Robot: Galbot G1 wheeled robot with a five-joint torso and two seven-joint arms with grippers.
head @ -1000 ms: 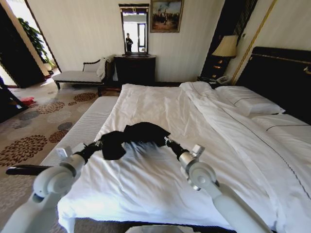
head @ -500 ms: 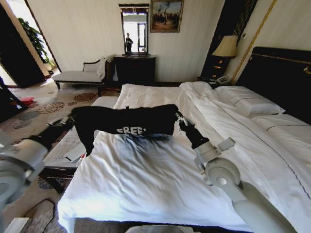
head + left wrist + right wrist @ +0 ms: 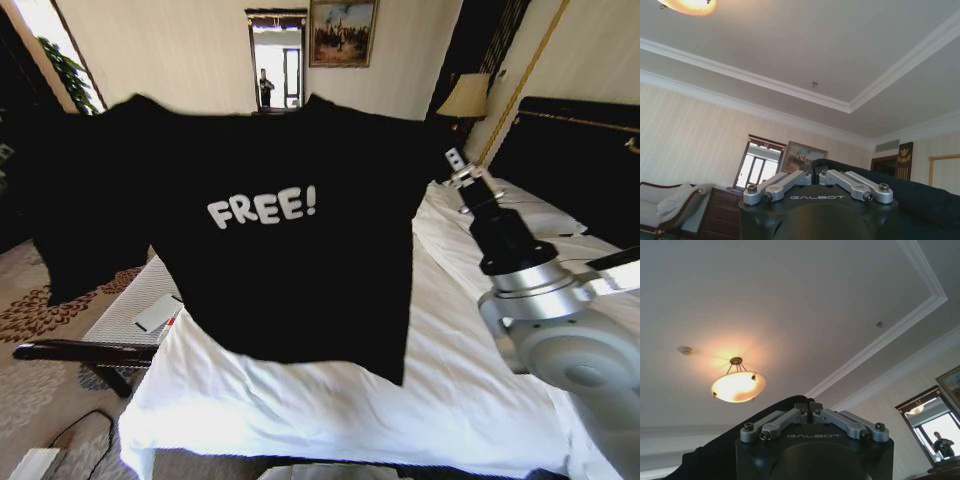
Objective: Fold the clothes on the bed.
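**Black T-shirt held spread above the bed**

Item: one black short-sleeved cotton T-shirt (image 3: 290,240), white "FREE!" lettering (image 3: 262,207) across the chest, reading upright toward you. You hold it in the air, spread flat like a curtain, over the near left part of the large white-sheeted bed (image 3: 330,410). Its top edge runs left to right; its length hangs straight down, the hem clear of the sheet. One sleeve droops at the far left.

Left gripper (image 3: 814,176): raised, pointing at the ceiling; its grey metal fingers are drawn together on a fold of the black cloth.

Right gripper (image 3: 807,407): raised likewise, fingers pinched together on black fabric that trails away below it. In the head view your right arm (image 3: 520,270), black forearm and silver joint, reaches up to the shirt's right shoulder.

Bed: smooth white sheets, white pillows (image 3: 545,215) at the far right against a dark wooden headboard (image 3: 590,160).

Beside the bed, left: a pale upholstered bench (image 3: 125,320) bearing a small white flat object (image 3: 158,312).
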